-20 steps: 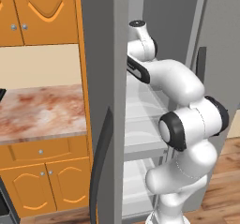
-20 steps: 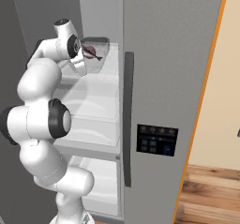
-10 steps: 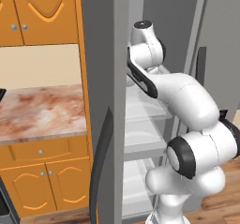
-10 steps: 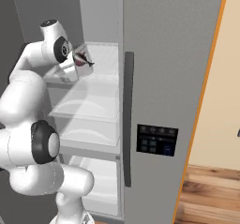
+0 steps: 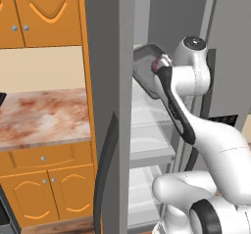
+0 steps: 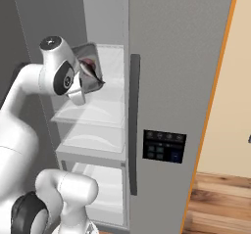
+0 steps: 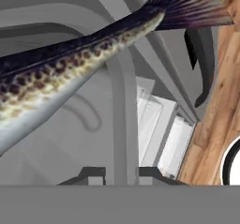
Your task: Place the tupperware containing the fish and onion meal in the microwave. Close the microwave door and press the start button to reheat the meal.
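The tupperware (image 5: 145,67) is a dark grey tray, lifted off the fridge's upper shelf and tipped steeply on edge. A dark red-purple onion (image 5: 158,64) lies in the tray (image 6: 93,72). In the hand view a long speckled fish (image 7: 70,63) stretches across the tray's floor. My gripper (image 7: 120,174) is shut on the tray's raised rim, which runs up between the two fingertips (image 7: 93,173). From the right base view my gripper (image 6: 87,84) sits at the tray's left edge, beside the white wrist.
The grey fridge stands open, its left door (image 5: 109,130) with a black handle close beside my arm. White shelves (image 5: 149,147) lie below the tray. The right fridge door (image 6: 166,81) carries a black control panel. A marbled counter (image 5: 44,115) and orange cabinets lie to the left.
The jaws narrowed onto the tray's rim. The hand then rose and drew back from the shelf with the tray, which has tipped from nearly flat to steeply tilted.
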Tool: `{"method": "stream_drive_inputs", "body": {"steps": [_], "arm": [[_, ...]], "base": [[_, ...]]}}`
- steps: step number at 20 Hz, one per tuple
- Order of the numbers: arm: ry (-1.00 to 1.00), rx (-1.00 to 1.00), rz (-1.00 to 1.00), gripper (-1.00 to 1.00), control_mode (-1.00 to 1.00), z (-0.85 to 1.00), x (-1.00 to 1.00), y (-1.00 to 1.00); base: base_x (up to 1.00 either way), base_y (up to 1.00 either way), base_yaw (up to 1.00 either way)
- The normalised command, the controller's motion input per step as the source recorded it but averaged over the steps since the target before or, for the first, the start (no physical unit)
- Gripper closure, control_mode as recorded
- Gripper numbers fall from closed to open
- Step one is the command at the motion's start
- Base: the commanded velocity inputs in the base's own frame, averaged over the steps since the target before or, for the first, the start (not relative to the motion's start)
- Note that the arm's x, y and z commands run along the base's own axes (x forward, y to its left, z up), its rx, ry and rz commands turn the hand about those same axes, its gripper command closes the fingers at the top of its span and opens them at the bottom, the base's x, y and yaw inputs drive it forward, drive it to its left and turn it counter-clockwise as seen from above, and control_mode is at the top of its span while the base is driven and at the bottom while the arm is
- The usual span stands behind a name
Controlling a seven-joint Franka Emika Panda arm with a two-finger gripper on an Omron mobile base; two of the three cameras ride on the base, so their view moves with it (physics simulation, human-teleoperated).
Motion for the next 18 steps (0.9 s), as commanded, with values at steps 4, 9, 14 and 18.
{"method": "stream_drive_inputs", "body": {"steps": [4,9,14,18], "arm": [[-0.08,0.25,0.0,1.0,-1.0,0.39,-1.0,-0.46],[0.01,0.06,0.0,1.0,-1.0,0.17,-0.85,-0.02],[0.16,0.0,-0.01,1.0,-1.0,0.0,-0.59,0.0],[0.05,0.0,-0.13,1.0,-1.0,0.0,-0.21,-0.14]], "base": [[0.0,0.0,0.0],[0.0,0.0,0.0],[0.0,0.0,0.0],[0.0,0.0,0.0]]}}
